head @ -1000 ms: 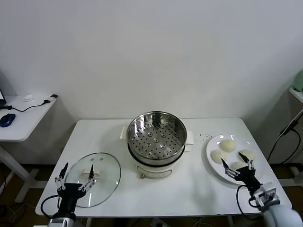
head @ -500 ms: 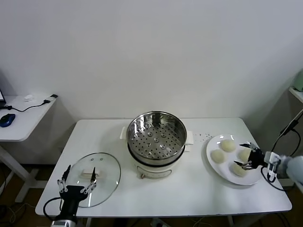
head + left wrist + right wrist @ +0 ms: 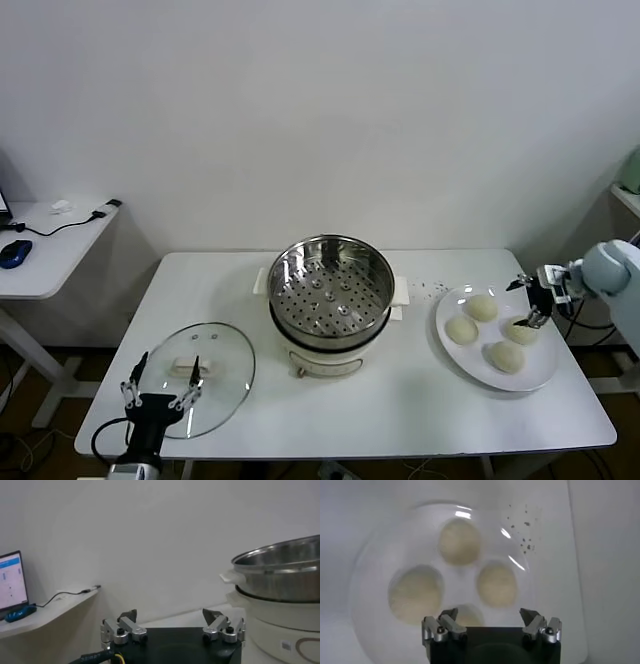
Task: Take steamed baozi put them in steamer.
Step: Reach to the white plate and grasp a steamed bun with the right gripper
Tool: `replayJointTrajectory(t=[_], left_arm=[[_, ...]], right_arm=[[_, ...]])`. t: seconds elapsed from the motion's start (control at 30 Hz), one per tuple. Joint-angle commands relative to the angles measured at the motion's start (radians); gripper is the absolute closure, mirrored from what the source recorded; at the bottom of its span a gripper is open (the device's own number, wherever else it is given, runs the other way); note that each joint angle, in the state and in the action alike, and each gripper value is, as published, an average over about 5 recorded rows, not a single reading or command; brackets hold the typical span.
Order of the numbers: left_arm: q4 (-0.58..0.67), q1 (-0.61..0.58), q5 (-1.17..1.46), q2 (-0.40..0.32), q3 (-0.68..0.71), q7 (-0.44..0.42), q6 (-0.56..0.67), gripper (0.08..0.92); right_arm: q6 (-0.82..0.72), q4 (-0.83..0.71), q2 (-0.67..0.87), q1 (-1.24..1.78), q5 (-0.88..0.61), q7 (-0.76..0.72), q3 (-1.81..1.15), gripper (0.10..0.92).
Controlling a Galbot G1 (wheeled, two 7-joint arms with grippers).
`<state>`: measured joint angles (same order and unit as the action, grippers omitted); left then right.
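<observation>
I hold the right claw (image 3: 527,301) wide open, hanging over the plate (image 3: 545,372) at the frame's right edge. Four steamed baozi (image 3: 496,583) lie just below it, none gripped. The steamer (image 3: 331,287), empty, stands centre frame, well apart. The left claw (image 3: 160,377), also open, idles over the glass lid (image 3: 226,385), lower left.

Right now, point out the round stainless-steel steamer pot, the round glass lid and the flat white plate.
steamer pot (image 3: 330,290), head view, perforated floor.
glass lid (image 3: 228,372), head view, bare glass.
white plate (image 3: 540,375), head view, bare rim.
</observation>
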<state>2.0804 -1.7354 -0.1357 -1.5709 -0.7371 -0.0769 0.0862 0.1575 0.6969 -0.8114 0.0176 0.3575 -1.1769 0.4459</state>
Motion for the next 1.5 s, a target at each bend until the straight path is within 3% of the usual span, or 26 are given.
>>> replayJointTrajectory(t=[0.03,0.53,1.0,1.27,1.5], left_arm=[[-0.016,0.005,-0.001,-0.001,-0.007,0.0,-0.003,0.177],[-0.045,0.012,-0.006,0.003,-0.015,0.0,-0.005,0.177],[-0.061,0.002,-0.007,0.008,-0.014,0.001,0.011,0.177],[-0.061,0.001,-0.006,0.009,-0.014,0.002,0.01,0.177],[-0.061,0.0,-0.005,0.01,-0.015,0.002,0.011,0.177]], right_arm=[[0.032,-0.221,-0.149,-0.159,0.064,-0.061,0.134,0.203],[0.081,-0.383,-0.3,-0.063,0.305,0.006,-0.109,0.203],[0.102,-0.428,-0.325,-0.047,0.405,0.058,-0.2,0.212],[0.102,-0.435,-0.328,-0.05,0.415,0.056,-0.214,0.372],[0.104,-0.437,-0.329,-0.057,0.408,0.048,-0.218,0.452]])
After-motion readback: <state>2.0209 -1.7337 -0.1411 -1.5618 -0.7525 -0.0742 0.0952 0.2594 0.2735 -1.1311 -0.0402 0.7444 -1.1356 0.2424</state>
